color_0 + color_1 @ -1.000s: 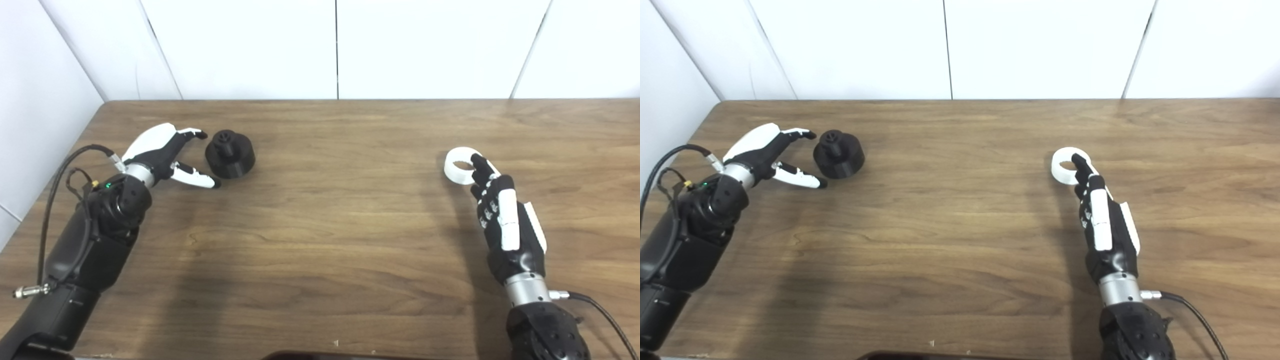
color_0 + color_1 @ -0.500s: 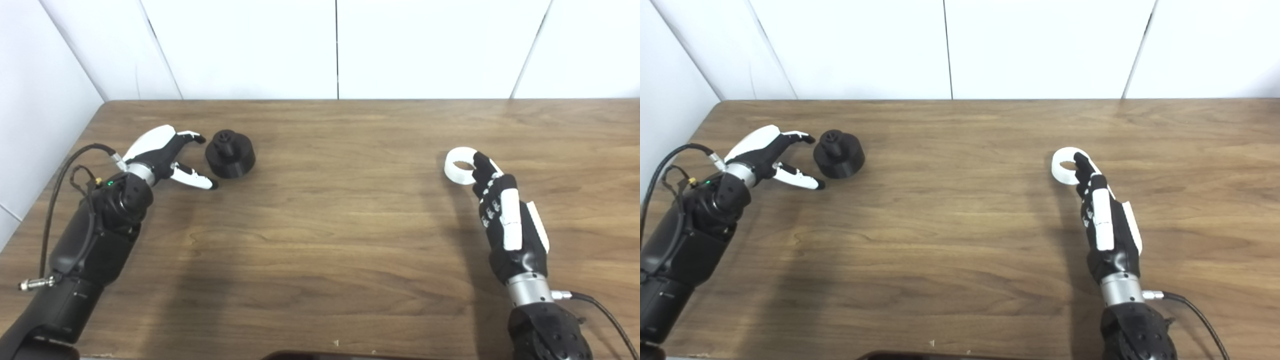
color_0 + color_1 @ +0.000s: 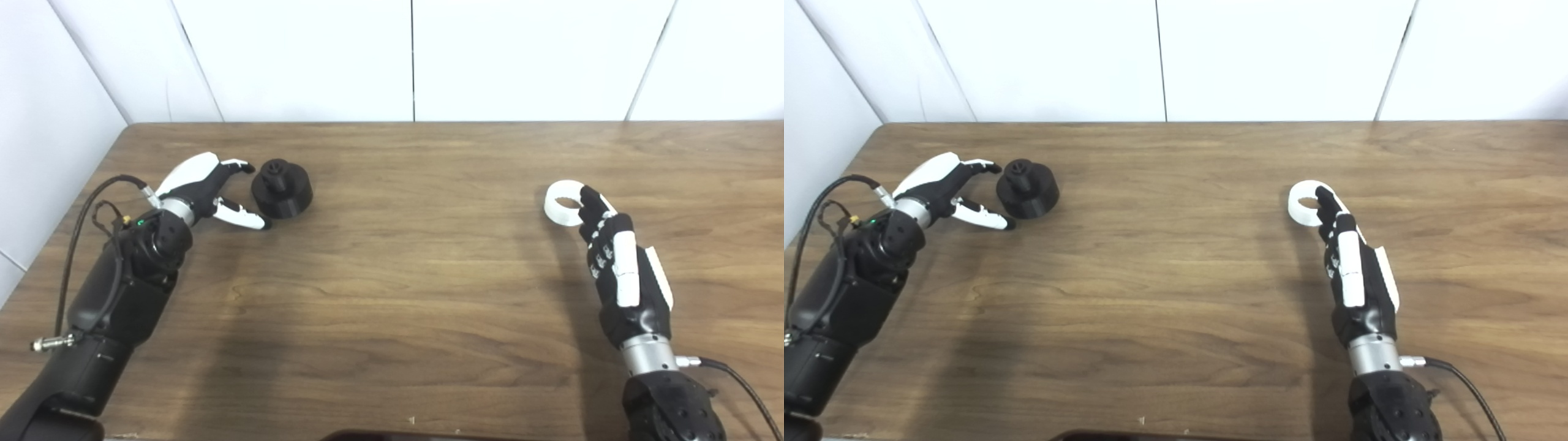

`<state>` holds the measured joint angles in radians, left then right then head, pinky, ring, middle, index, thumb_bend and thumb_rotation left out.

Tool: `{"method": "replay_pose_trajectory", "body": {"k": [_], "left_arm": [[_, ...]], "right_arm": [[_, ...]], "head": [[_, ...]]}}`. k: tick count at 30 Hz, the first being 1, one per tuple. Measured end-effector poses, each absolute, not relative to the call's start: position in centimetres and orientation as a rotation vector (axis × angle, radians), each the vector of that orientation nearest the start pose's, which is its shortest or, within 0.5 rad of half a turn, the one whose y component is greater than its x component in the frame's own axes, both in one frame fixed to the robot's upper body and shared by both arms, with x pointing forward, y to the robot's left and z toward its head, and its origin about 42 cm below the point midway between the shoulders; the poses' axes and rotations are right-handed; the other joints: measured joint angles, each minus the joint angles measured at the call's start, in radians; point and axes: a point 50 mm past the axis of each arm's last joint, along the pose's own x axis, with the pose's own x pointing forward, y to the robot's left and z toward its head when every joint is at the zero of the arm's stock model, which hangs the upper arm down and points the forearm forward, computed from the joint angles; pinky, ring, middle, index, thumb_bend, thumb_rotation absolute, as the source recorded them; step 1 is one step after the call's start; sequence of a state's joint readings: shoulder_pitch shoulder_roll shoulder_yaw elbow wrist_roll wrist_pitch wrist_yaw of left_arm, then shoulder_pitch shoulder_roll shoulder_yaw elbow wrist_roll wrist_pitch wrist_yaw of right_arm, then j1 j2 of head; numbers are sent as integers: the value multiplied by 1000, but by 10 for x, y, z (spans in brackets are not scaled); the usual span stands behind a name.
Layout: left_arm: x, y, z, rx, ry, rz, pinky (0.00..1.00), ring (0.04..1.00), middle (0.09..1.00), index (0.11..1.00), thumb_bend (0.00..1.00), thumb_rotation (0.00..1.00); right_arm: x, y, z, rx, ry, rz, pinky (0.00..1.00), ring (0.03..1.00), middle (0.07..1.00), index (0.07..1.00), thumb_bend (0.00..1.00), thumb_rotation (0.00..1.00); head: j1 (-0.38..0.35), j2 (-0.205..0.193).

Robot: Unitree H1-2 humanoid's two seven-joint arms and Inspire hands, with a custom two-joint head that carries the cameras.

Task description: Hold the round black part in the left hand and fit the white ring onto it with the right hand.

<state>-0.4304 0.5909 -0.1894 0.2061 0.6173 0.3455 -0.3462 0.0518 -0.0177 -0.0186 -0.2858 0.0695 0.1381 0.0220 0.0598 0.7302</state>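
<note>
Left hand (image 3: 202,190): mine, glossy white shell over black, fingers spread wide, holding nothing, just beside the round black part (image 3: 282,188). Part: matte, squat cylinder with a knob on top, resting on the wood-grain table (image 3: 404,269). Right hand (image 3: 618,263): black, white-plated, fingers curled; fingertips overlap the white ring (image 3: 563,202), smooth, lying flat; I cannot tell whether they grip it.

My two eyes sit side by side on my head, looking steeply down on the tabletop (image 3: 392,257) toward the white wall (image 3: 410,61) — both share nearly everything, the right view offset slightly sideways.
</note>
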Motion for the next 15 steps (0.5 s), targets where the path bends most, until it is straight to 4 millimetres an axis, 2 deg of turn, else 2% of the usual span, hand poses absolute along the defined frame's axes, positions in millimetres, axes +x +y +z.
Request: {"method": "replay_pose_trajectory", "body": {"k": [15], "left_arm": [[413, 359, 193, 1214, 293, -135, 837, 981, 933, 862, 875, 279]], "right_arm": [[262, -220, 150, 37, -95, 0, 1000, 979, 955, 903, 596, 1000]], "head": [[-6, 2]]}}
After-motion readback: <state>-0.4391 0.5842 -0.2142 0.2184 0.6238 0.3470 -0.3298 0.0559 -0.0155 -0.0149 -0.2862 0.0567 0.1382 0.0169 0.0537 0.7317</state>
